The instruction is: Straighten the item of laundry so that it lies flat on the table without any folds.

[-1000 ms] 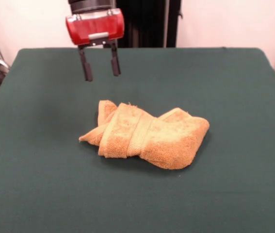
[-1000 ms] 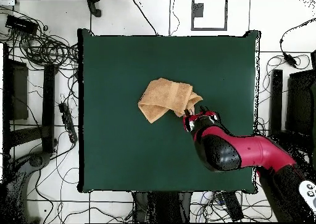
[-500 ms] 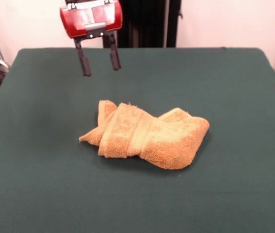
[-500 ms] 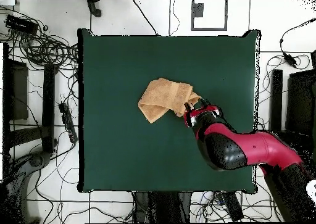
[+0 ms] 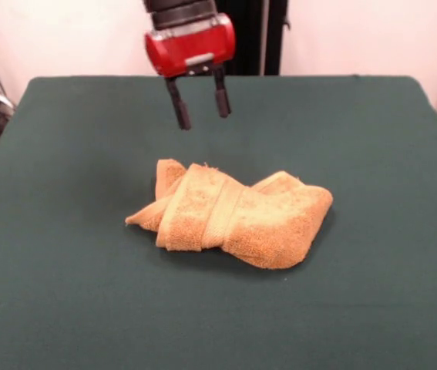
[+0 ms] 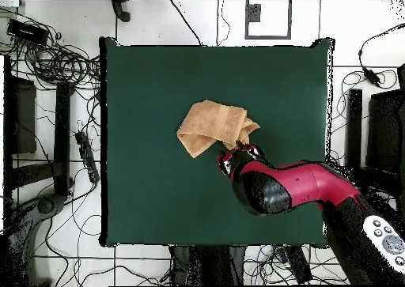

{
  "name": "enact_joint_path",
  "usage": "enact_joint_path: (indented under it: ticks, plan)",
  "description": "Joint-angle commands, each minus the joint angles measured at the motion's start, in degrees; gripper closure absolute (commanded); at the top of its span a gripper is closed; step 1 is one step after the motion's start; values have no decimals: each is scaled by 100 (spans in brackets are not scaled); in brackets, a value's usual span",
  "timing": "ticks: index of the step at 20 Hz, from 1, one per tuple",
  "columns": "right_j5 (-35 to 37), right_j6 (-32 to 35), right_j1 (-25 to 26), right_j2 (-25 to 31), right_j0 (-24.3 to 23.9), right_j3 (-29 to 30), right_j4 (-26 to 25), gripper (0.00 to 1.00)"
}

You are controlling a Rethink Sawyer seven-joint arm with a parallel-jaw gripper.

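The orange-tan towel (image 5: 233, 216) lies crumpled and folded over itself near the middle of the dark green table (image 5: 372, 293). A woven band runs across its top fold. It also shows in the overhead view (image 6: 212, 126) on the table (image 6: 158, 197). My gripper (image 5: 202, 114) hangs open and empty above the table, behind the towel and clear of it. In the overhead view the gripper (image 6: 234, 152) sits just at the towel's lower right edge.
Cables and dark equipment lie on the floor to the left of the table (image 6: 47, 62) and to its right (image 6: 372, 134). The robot's black pedestal (image 5: 241, 35) stands behind the table's far edge.
My gripper has swung to the right in the front view, but only slightly, and is still behind the towel. It stays open. The towel has not moved.
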Motion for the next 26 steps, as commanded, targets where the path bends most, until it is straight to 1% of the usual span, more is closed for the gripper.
enact_joint_path:
  ticks: [1, 7, 10, 15, 16, 21, 24, 26]
  plan:
    - [1164, -863, 81, -242, 466, -226, -444, 0]
    - [994, -613, -137, -169, 434, -69, -631, 0]
    - [826, -551, -280, 28, 262, 140, -546, 0]
    - [445, -419, -144, 83, 22, 335, -647, 0]
    - [602, -560, 14, 143, 34, 37, -584, 0]
    - [441, -532, 421, -56, 26, -263, -927, 0]
    - [500, -589, 701, -38, 40, -542, -977, 0]
    - [448, -542, 864, -97, 88, -691, -1101, 0]
